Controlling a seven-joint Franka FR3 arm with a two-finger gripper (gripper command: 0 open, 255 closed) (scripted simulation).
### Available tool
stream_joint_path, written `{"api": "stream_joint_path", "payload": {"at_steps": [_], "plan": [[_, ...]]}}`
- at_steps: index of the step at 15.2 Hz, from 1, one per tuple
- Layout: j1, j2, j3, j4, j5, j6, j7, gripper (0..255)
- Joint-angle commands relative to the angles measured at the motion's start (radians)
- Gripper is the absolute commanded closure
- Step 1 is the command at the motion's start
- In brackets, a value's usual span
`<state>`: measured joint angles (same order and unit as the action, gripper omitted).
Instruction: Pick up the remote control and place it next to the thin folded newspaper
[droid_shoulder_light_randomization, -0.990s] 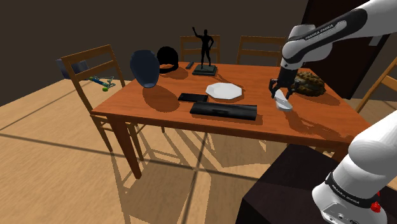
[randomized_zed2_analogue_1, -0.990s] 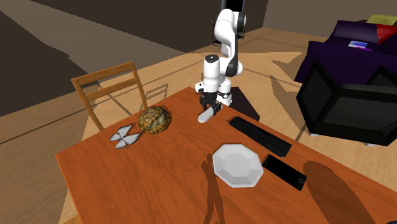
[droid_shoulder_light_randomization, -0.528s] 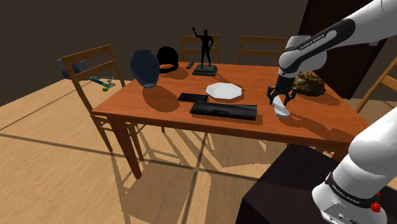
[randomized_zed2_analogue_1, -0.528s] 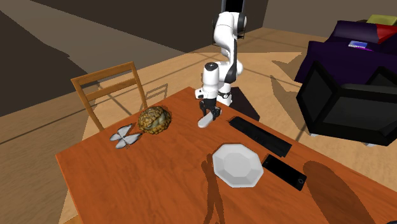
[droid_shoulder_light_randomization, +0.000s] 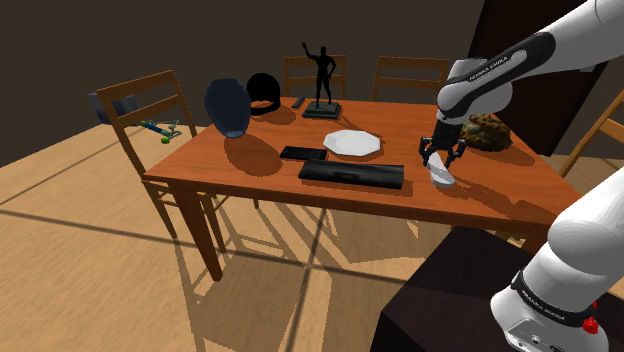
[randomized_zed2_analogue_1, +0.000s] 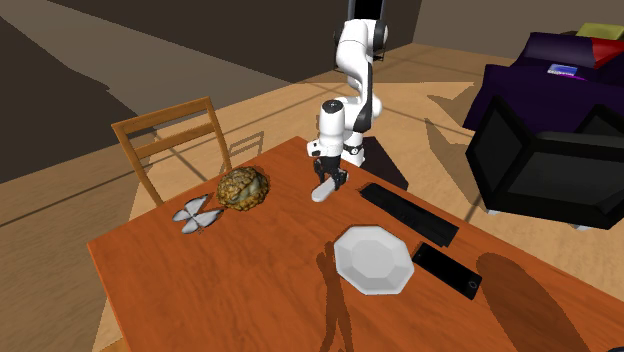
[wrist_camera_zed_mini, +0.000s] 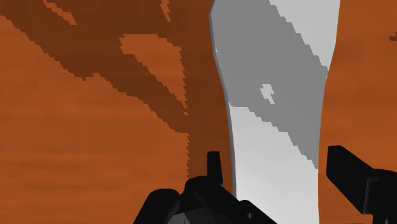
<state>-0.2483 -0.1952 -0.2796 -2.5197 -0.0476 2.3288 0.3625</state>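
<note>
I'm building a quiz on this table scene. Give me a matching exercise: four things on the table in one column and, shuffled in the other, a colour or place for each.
1 remote control
2 figurine
3 vase
4 lumpy object

a dark blue
b just below the gripper
c green-brown
d black

Pairs: 1-b, 2-d, 3-a, 4-c

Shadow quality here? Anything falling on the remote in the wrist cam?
Wrist view: the far part of the remote is shaded grey, the part by the pincer lit white; shadow edges are stair-stepped. Shoulder view: hard table shadows streak the floor. Second exterior view: long dark shadows cross the table beside the plate.
</note>
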Motion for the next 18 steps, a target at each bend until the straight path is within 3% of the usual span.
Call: {"api": "stream_joint_path", "payload": {"at_steps": [1, 6, 10, 18], "plan": [[0.000, 0.000, 0.000, 0.000, 0.000, 0.000, 0.000, 0], [0.000, 0.000, 0.000, 0.000, 0.000, 0.000, 0.000, 0], [-0.005, -0.081, 0.011, 0.064, -0.018, -0.142, 0.015, 0], [-0.005, -0.081, 0.011, 0.064, -0.018, -0.142, 0.015, 0]]}}
